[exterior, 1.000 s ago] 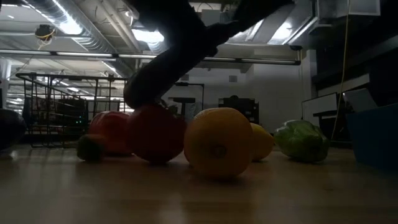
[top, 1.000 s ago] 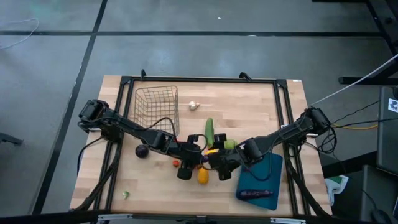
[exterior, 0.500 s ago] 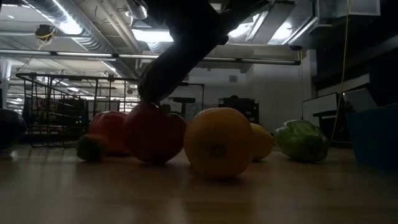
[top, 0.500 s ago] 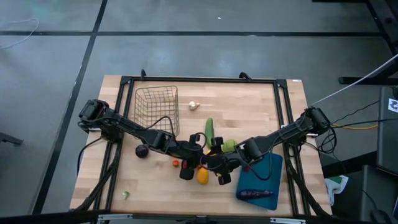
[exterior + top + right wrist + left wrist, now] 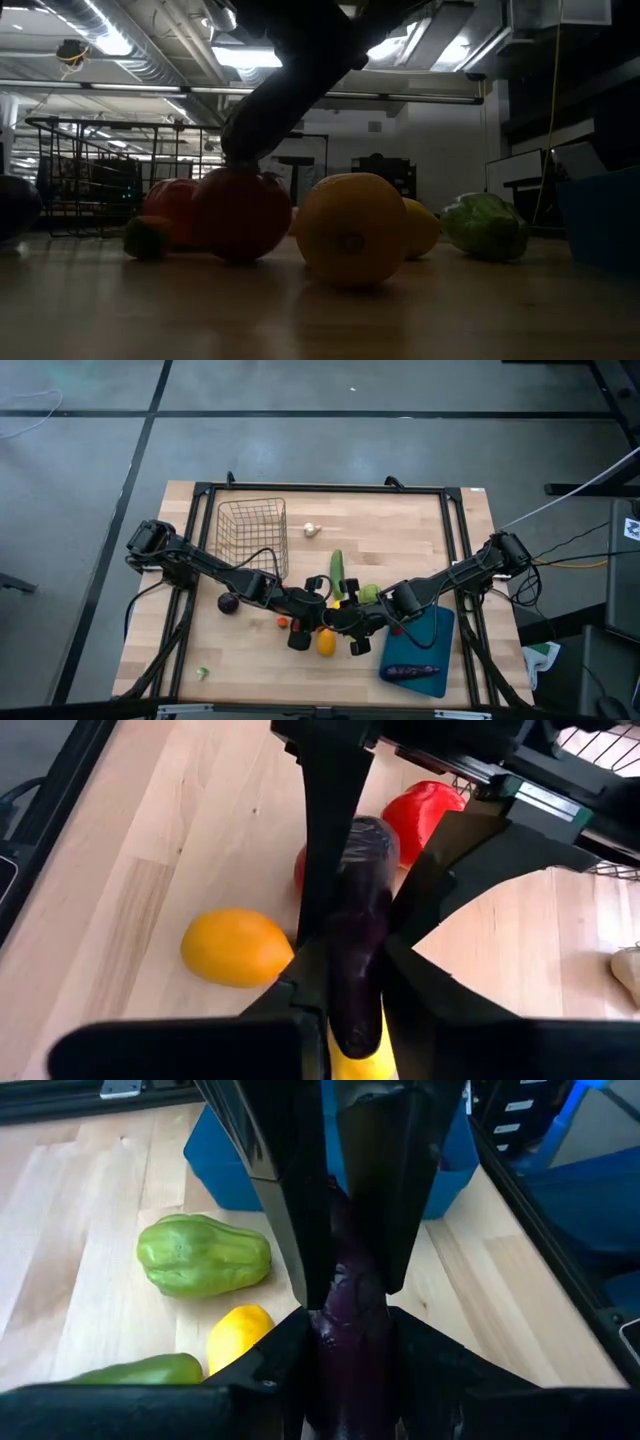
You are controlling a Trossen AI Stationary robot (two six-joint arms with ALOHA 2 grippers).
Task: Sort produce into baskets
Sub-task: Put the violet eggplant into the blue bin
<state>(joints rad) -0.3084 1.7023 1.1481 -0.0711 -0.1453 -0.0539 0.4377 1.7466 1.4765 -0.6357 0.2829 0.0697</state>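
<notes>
A dark purple eggplant [image 5: 349, 1315] hangs between my two grippers over the middle of the table, above the loose produce. My left gripper [image 5: 318, 616] is shut on one end of it and my right gripper [image 5: 346, 620] on the other, fingertips facing each other. The eggplant also shows in the right wrist view [image 5: 360, 910]. The silver wire basket [image 5: 252, 530] stands at the far left. The blue tray [image 5: 443, 628] lies at the near right with another eggplant [image 5: 410, 672] lying flat in it. My left gripper pinches the eggplant's end nearest to it [image 5: 348, 1355] between its two fingers, which come slanting down from the table's left and lie along the eggplant. The eggplant is clear of the table. My right gripper pinches the opposite end [image 5: 352, 982] between its two fingers, which come slanting down from the table's right and lie along the eggplant.
Below the grippers lie a red tomato [image 5: 240, 215], an orange [image 5: 350, 228], a lemon [image 5: 422, 228] and a green pepper [image 5: 485, 225]. A cucumber [image 5: 337, 568], white garlic [image 5: 312, 530], a third eggplant [image 5: 228, 603] and a small green piece [image 5: 202, 673] lie farther off.
My two grippers have stayed close together over the middle of the table and barely moved. In the low view the red tomato has shifted slightly to that picture's left.
</notes>
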